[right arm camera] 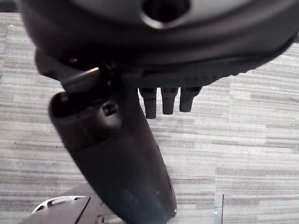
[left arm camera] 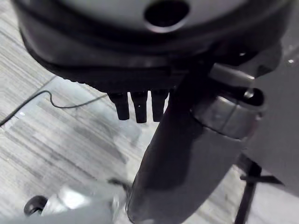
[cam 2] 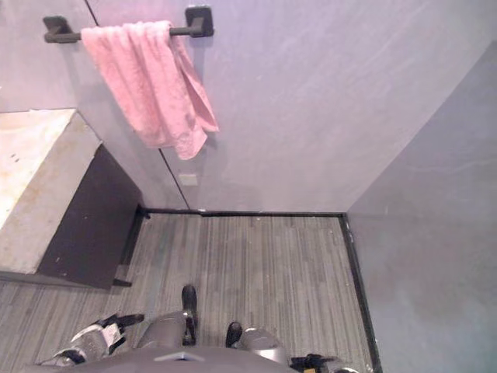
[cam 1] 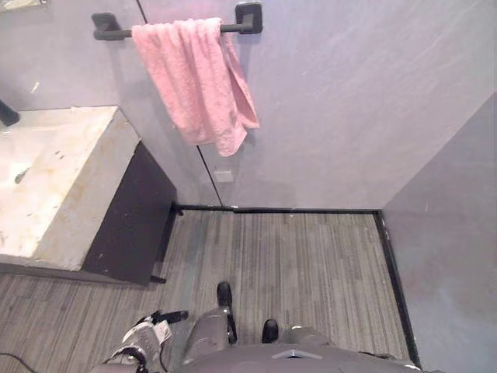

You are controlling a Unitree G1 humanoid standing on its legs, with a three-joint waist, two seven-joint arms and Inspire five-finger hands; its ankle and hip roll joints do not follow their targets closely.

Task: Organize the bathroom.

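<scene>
Before us we list a grey wall (cam 1: 349,101) meeting a side wall (cam 1: 450,233) in the corner, a black skirting strip (cam 1: 295,210) along their foot, and a grey striped plank floor (cam 1: 311,264) running up to it.

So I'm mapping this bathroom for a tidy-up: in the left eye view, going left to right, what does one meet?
Pale stone sink counter → its dark cabinet side → pink towel hanging on the dark wall bar → bare grey back wall → grey side wall.
</scene>
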